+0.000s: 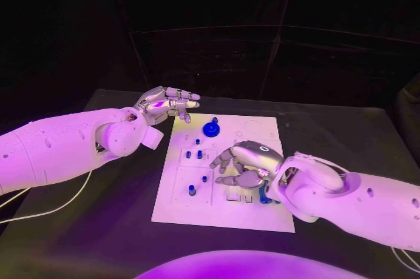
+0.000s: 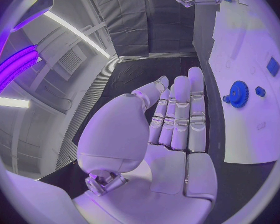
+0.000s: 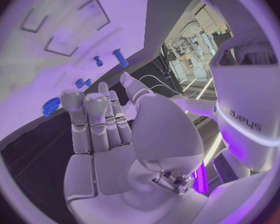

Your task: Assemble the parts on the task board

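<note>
Blue plastic parts sit on the white board (image 1: 254, 212) in the middle of the black table (image 1: 350, 133). The biggest one is a blue gear (image 1: 211, 129) with a knob on top, near the far end of the board; in the left wrist view it shows clearly as a toothed wheel (image 2: 238, 93) with a small blue piece (image 2: 260, 91) just beside it. Several small blue pegs (image 1: 198, 154) stand in the middle part of the board, and one more peg (image 1: 192, 191) stands nearer to the robot.

I judge these parts light and stiff, probably a little slippery, and not fragile. The gear is best taken by its knob or by its toothed rim between fingertips. The pegs are thin, so a pinch from above on the free upper end seems the safest, because a side push may tip them.

Over the board's near right part is the right hand (image 1: 243, 165), palm down, with fingers bent toward the surface. In its wrist view the fingers (image 3: 93, 119) are bent and slightly apart with nothing between them, so it holds nothing. Beside the far left corner of the board, off its edge, the left hand (image 1: 166, 103) hovers. Its fingers (image 2: 180, 114) are stretched out side by side and it is empty too.
</note>
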